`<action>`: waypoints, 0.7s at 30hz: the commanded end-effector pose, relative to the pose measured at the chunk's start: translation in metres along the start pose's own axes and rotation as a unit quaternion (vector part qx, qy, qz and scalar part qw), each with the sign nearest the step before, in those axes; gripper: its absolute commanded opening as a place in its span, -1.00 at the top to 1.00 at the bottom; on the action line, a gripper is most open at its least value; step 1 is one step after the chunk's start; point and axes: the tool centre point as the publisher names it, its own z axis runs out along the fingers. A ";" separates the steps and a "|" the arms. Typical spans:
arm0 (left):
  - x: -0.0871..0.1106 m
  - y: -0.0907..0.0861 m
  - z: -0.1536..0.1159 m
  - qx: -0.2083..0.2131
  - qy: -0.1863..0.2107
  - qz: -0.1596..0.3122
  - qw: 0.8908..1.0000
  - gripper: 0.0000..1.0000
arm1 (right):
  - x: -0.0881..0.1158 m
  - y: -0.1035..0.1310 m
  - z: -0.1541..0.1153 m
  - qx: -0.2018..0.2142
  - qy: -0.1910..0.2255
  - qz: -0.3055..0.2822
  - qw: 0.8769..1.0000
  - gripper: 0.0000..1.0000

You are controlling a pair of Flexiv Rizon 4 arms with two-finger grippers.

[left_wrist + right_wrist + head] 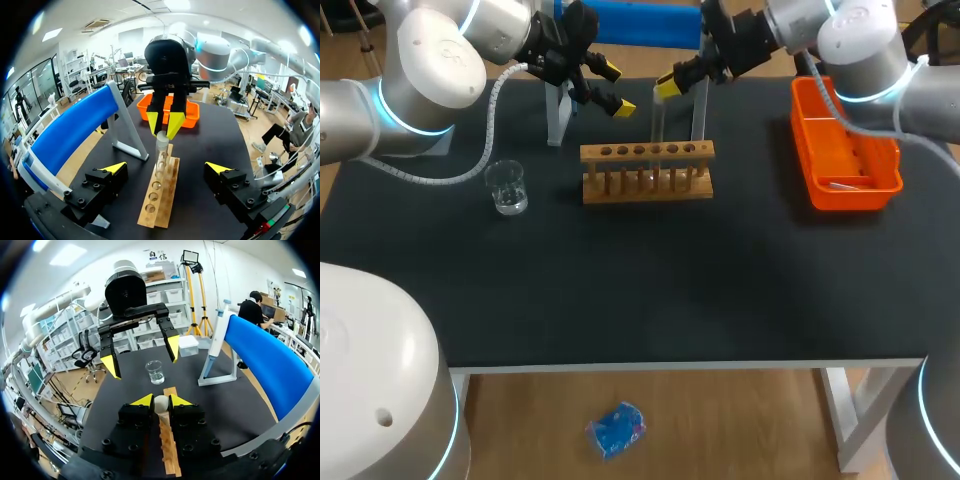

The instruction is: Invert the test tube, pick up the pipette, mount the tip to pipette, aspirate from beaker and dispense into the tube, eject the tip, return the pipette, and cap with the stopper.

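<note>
One black surface, two arms, both hands up near the far edge at the middle. One wooden rack sat mid-surface toward the far edge, with six holes counted along its top. One test tube stood upright over the rack with its lower end at the rack's top, at about the fourth hole from the left; whether it was seated in the hole could not be told. The right hand was clamped on the tube's upper end, and in the right wrist view both yellow tips pressed a rounded pale end from two sides. The left hand hung just beside the tube on the left side, fingers spread wide apart, holding nothing, not touching tube or rack. One glass beaker with a little clear liquid stood toward the left edge, well apart from the rack. One pipette hung on one white stand at the far edge, just behind the left hand. One blue panel ran along the far edge. One orange bin lay at the right edge, with a small pale item inside, too small to tell what.
</note>
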 end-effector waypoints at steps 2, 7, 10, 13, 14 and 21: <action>-0.001 -0.001 0.000 -0.002 0.002 -0.001 1.000 -1.00 | -0.001 -0.001 0.000 0.006 0.004 0.003 1.000 1.00; -0.001 -0.001 0.000 -0.002 0.002 -0.001 1.000 -1.00 | -0.001 -0.003 0.001 0.007 0.007 0.007 1.000 1.00; -0.001 -0.001 0.000 -0.002 0.002 -0.001 1.000 -1.00 | -0.001 -0.004 0.001 0.008 0.009 0.008 1.000 1.00; -0.001 -0.001 0.000 -0.002 0.002 -0.001 1.000 -1.00 | -0.001 -0.004 0.001 0.009 0.011 0.007 1.000 1.00; -0.001 -0.001 0.000 -0.002 0.002 -0.001 1.000 -1.00 | 0.000 -0.004 0.002 0.009 0.011 0.007 1.000 1.00; -0.001 -0.001 0.000 -0.002 0.002 -0.001 1.000 -1.00 | 0.001 -0.009 0.005 0.011 0.016 0.012 1.000 1.00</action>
